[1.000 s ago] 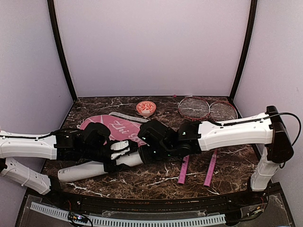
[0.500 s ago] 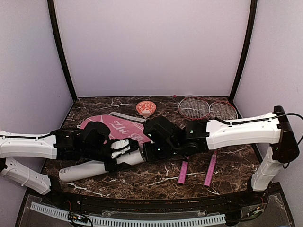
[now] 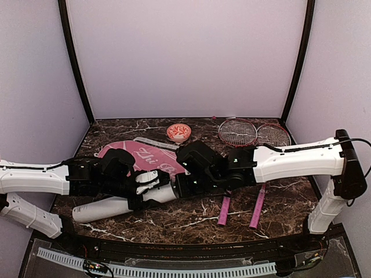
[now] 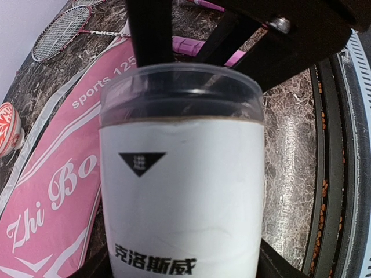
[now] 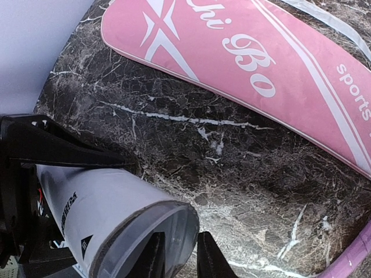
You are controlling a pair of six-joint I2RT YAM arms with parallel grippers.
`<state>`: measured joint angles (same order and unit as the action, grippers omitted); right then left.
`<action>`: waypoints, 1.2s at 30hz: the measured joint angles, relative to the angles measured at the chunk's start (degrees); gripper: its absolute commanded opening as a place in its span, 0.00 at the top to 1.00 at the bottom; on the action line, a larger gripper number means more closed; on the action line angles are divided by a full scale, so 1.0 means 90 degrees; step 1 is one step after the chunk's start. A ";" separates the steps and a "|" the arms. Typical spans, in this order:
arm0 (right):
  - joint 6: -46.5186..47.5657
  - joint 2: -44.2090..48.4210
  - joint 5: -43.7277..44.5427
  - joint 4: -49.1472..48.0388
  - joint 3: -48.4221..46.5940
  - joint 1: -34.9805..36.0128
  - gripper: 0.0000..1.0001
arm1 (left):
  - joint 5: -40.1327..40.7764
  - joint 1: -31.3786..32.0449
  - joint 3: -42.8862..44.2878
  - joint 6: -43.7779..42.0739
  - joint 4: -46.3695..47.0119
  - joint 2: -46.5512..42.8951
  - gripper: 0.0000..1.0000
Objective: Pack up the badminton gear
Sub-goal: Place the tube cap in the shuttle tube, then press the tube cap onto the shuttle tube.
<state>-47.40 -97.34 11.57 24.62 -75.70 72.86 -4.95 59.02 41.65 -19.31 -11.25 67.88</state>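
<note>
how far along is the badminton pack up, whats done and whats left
Done: no shuttlecocks lie loose in any view, though the inside of the tube cannot be seen. In hand: the left gripper holds the white tube, and the right gripper is at its clear-rimmed end. Left: the two rackets lie at the back right, outside the pink cover, which lies flat.

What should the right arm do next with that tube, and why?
Probably ease the right gripper straight back off the end of the white tube. Its fingers straddle the rim of the clear cap, which looks seated on the tube. The left gripper holds the tube, so the capping looks done.
</note>
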 measured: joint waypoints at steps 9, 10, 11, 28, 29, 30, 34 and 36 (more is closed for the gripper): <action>0.0168 -0.0160 -0.0413 -0.0131 -0.0002 -0.0061 0.81 | -0.0053 0.0000 0.0000 -0.0002 -0.0192 0.0000 0.31; 0.0189 -0.0189 -0.0461 -0.0138 -0.0002 -0.0063 0.81 | -0.0073 0.0000 0.0000 -0.0002 -0.0228 0.0002 0.32; 0.0202 -0.0223 -0.0493 -0.0151 0.0000 -0.0063 0.81 | -0.0095 0.0000 0.0000 -0.0002 -0.0257 0.0007 0.32; 0.0340 -0.0330 -0.0806 -0.0078 -0.0058 -0.0126 0.89 | -0.0206 0.0000 0.0000 -0.0019 -0.0257 0.0068 0.32; 0.0347 -0.0372 -0.0855 -0.0075 -0.0078 -0.0134 0.90 | -0.0209 0.0000 0.0000 -0.0017 -0.0257 0.0070 0.32; 0.0359 -0.0413 -0.0884 -0.0068 -0.0097 -0.0138 0.91 | -0.0211 0.0000 0.0000 -0.0017 -0.0257 0.0073 0.32; 0.0396 -0.0580 -0.0971 -0.0007 -0.0209 -0.0146 0.94 | -0.0214 -0.0005 0.0000 -0.0017 -0.0296 0.0085 0.33; 0.0396 -0.0678 -0.0991 0.0083 -0.0301 -0.0146 0.96 | -0.0219 -0.0012 0.0000 -0.0002 -0.0328 0.0102 0.34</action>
<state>-43.83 -103.44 2.66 25.36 -78.41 71.55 -6.92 58.92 41.65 -19.33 -14.20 68.79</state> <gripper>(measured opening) 0.061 0.675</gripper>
